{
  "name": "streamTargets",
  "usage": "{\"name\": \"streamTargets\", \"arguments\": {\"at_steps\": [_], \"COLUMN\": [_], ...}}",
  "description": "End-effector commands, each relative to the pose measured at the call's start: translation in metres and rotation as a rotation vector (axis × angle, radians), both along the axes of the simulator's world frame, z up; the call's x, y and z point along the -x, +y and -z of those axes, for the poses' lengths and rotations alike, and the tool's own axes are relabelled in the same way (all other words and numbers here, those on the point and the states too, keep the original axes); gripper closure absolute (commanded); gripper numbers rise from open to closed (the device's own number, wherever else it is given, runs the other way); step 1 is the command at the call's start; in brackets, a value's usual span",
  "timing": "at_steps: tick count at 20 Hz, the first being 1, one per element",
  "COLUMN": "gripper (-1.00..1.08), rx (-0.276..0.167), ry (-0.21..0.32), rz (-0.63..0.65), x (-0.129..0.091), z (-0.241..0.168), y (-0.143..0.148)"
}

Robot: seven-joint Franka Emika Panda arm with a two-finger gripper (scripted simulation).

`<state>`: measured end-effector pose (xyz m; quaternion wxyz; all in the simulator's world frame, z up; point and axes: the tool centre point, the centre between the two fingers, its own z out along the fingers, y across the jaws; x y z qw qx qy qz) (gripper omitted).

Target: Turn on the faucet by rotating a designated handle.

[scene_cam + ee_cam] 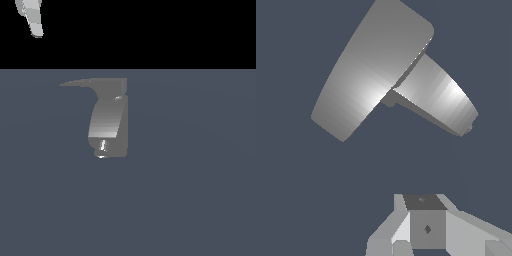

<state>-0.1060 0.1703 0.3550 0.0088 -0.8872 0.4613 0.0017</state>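
Claw, exterior view: gripper [31, 17] only pokes in at the top corner on the exterior view's left, pale and cut off by the frame. Can't tell if it's open or closed from here.
Faucet, exterior view: faucet [109, 122] sits on the grey floor [200, 200] around the middle, blocky curved body with a shiny nozzle tip [103, 146] low down.
Handle, exterior view: handle [92, 83] is the thin flat lever on top, tapering to a point toward the exterior view's left.
Gap, exterior view: claw looks well apart from the faucet, nothing touching, nothing held.
Claw, wrist view: gripper [426, 227] shows as pale blocky parts at the frame edge, fingertips cropped out, so still can't call it open or shut.
Faucet, wrist view: faucet [436, 95] is ahead of the claw, with a big flat face [368, 75] fanning out; handle probably, not sure.
Doing it well: I'd guess this is still the approach. Come in beside the pointed end of the lever, not the thick body, then push sideways around the pivot.
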Motion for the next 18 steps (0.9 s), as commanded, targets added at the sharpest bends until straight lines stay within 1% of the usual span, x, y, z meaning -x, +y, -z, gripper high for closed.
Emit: {"name": "streamTargets", "arguments": {"at_steps": [1, 10, 18], "gripper": [1.08, 1.08, 1.08], "rx": [-0.001, 0.000, 0.004], "ry": [0.000, 0.002, 0.004], "rz": [0.049, 0.218, 0.373], "x": [-0.011, -0.051, -0.089], "z": [0.007, 0.031, 0.054], "y": [0.004, 0.014, 0.015]}}
